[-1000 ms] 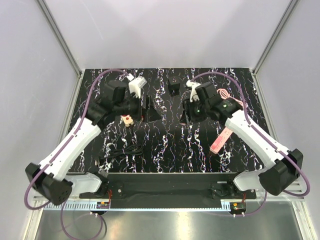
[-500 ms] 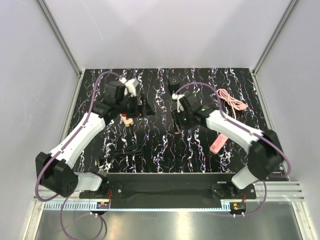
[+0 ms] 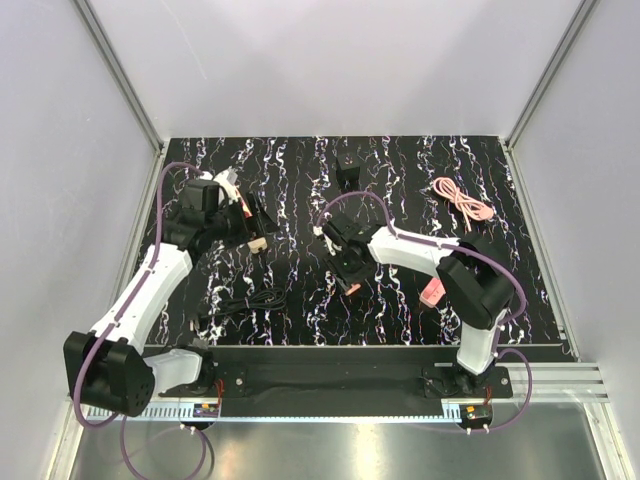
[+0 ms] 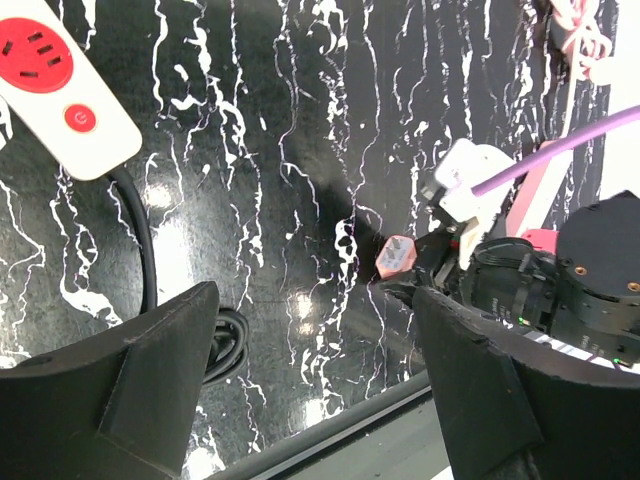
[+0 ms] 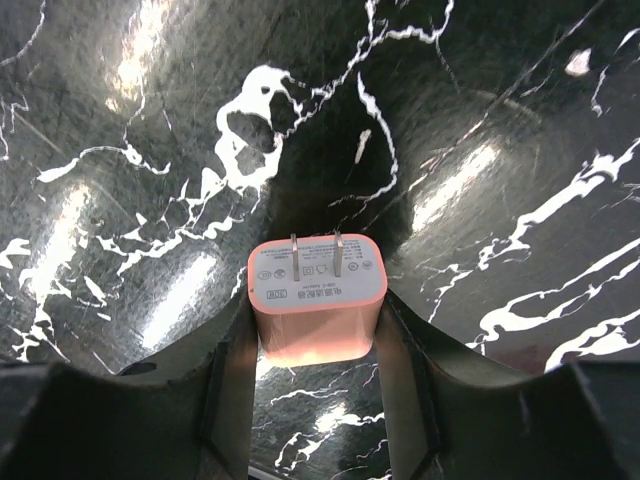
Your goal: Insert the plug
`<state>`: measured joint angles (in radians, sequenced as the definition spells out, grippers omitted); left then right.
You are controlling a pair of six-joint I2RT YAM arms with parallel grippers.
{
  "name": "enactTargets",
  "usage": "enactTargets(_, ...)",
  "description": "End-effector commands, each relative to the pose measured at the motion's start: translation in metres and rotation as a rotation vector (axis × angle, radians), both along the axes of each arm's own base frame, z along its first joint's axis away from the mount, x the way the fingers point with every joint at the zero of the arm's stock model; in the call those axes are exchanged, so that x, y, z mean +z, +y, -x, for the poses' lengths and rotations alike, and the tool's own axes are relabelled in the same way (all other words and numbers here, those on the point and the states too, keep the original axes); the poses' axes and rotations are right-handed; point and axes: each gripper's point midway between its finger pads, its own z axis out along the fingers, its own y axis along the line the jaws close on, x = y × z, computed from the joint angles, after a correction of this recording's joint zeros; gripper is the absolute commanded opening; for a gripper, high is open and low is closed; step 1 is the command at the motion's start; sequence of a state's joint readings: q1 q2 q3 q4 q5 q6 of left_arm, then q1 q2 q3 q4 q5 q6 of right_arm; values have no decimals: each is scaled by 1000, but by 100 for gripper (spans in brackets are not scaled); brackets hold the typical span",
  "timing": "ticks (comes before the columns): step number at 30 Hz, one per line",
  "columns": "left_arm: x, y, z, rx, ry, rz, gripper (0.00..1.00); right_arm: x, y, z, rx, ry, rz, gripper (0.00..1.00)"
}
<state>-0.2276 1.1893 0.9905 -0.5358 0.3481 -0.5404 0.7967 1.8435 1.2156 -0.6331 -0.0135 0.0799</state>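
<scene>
**A:** What is sitting on the black marbled table (image 3: 400, 310)?

**B:** A white power strip (image 4: 60, 90) is lying near the left gripper (image 4: 310, 330), which is hanging wide open and carrying nothing.

**A:** And the plug?

**B:** The right gripper (image 5: 318, 335) is clamping the pink plug (image 5: 318, 290) between its fingers. The prongs are pointing to the side of the gripper, and the plug is well apart from the strip.

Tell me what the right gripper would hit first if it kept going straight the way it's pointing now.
Most likely the bare black tabletop. The right gripper holds the pink plug with its prongs turned to the side, and only marbled surface shows ahead of it. How far off it lies is unclear.
</scene>
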Motion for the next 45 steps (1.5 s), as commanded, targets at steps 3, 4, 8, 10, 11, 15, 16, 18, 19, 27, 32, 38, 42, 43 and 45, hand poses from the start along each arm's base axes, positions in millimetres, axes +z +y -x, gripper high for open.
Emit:
enactTargets(3, 16, -3, -4, -20, -78, 26, 85, -1, -1, -8, 2, -34, 33, 50)
enactTargets(4, 15, -3, -2, -24, -79, 22, 86, -3, -1, -8, -8, -34, 26, 53)
enactTargets(8, 13, -1, -1, -46, -94, 3, 88, -2, -2, -4, -57, -47, -4, 68)
enactTargets(10, 14, -1, 1, -51, -98, 2, 88, 0, -3, -2, -74, -62, -23, 77)
enactTargets(11, 15, -2, 2, -54, -100, 4, 89, 3, -4, -1, -93, -78, -48, 78)
enactTargets(15, 20, -3, 2, -54, -112, 13, 89, 4, -9, 2, -135, -109, -76, 80)
enactTargets(16, 21, -3, 2, -57, -112, 15, 89, 4, -9, 3, -140, -112, -82, 80)
enactTargets(18, 23, -4, 2, -63, -117, 21, 89, 2, -7, 6, -158, -109, -117, 78)
enactTargets(19, 23, -4, 2, -62, -116, 22, 89, 0, -7, 6, -166, -109, -124, 77)
enactTargets(27, 19, -7, 7, -72, -101, 38, 89, -12, 5, 1, -231, -103, -171, 73)
enactTargets(32, 18, -5, 11, -73, -106, 35, 88, -19, 5, -2, -269, -121, -175, 66)
enactTargets(38, 15, -15, 17, -175, -105, 52, 86, -10, 2, 0, -249, -139, -176, 14)
enactTargets(42, 10, -38, 32, -319, -90, 59, 86, 42, 10, 4, -164, -186, -277, 0)
enactTargets(43, 4, -44, 34, -342, -68, 52, 87, 64, 16, 9, -113, -204, -346, 0)
enactTargets(45, 0, -63, 46, -408, -37, 61, 86, 82, 21, 13, -70, -223, -401, 0)
